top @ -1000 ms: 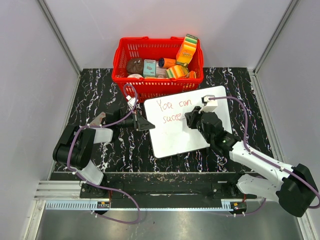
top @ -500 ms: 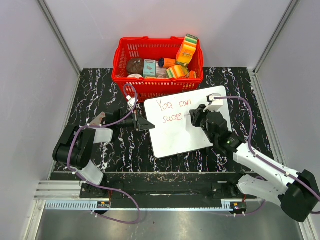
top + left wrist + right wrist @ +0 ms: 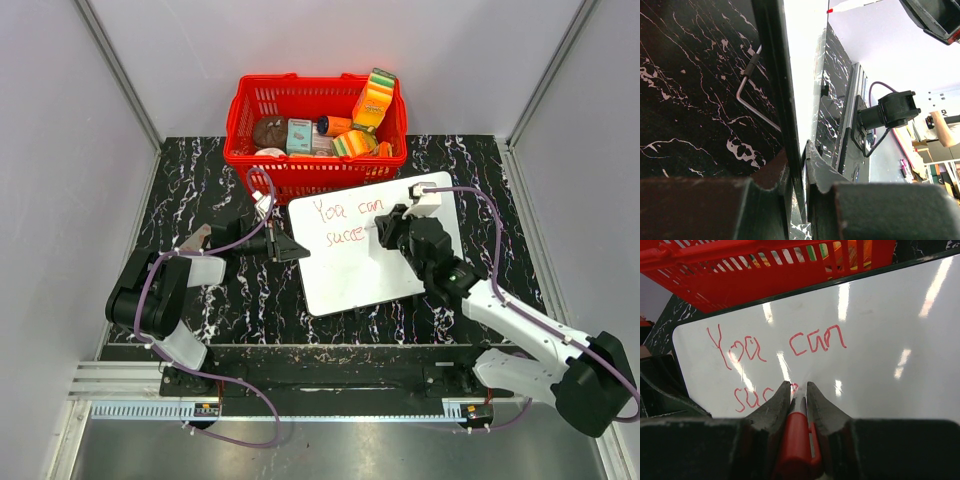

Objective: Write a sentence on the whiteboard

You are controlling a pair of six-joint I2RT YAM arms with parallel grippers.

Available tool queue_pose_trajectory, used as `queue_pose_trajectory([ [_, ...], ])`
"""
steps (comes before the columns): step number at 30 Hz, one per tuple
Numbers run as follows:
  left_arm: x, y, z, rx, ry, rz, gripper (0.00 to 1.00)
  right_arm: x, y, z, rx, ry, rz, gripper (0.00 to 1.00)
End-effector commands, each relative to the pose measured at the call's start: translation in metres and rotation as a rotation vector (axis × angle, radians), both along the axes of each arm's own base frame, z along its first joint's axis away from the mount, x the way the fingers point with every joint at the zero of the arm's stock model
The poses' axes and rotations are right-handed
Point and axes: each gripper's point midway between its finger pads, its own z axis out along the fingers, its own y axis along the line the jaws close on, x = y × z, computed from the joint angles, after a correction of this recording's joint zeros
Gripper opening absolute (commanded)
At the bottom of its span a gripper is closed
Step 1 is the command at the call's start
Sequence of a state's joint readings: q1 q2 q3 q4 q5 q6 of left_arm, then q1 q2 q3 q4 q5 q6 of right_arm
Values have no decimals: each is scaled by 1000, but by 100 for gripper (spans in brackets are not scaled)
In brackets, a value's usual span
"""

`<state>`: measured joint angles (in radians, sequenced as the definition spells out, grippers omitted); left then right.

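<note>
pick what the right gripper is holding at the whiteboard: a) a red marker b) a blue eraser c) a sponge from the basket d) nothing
a, the right gripper is shut on a red marker, its tip at the second line of the sentence on the whiteboard.

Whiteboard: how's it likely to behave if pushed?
Probably stiff: the whiteboard shows straight edges, no sag. Likely slick: glare streaks cross its face. It might skate on the table under marker pressure, though the left fingers clamp its edge.
</note>
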<state>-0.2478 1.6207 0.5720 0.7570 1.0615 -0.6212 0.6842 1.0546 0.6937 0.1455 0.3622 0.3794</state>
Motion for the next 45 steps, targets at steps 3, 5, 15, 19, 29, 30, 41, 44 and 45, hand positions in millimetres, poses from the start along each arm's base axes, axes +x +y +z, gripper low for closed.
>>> queue_pose_trajectory([
  [3,5,-6,5,8,-135,-23,0,7,13,24,58,-45,38,0],
  [5,5,-6,4,9,-132,-23,0,6,12,20,54,-35,37,0],
  [15,5,-6,4,9,-132,-24,0,3,5,8,38,-15,15,0],
  [19,5,-6,5,9,-134,-23,0,1,2,7,37,-14,6,0],
  [29,5,-5,5,9,-134,-23,0,-1,-3,-2,27,-2,-12,0],
  [30,5,-5,5,8,-134,-21,0,0,-3,0,28,-5,-13,0],
  [41,5,-6,5,8,-134,-24,0,5,-2,4,17,-19,-20,0],
  [44,5,-5,4,9,-134,-23,0,7,-4,2,12,-12,-36,0],
  [45,5,-5,5,8,-134,-24,0,7,-6,1,9,-11,-40,0],
])
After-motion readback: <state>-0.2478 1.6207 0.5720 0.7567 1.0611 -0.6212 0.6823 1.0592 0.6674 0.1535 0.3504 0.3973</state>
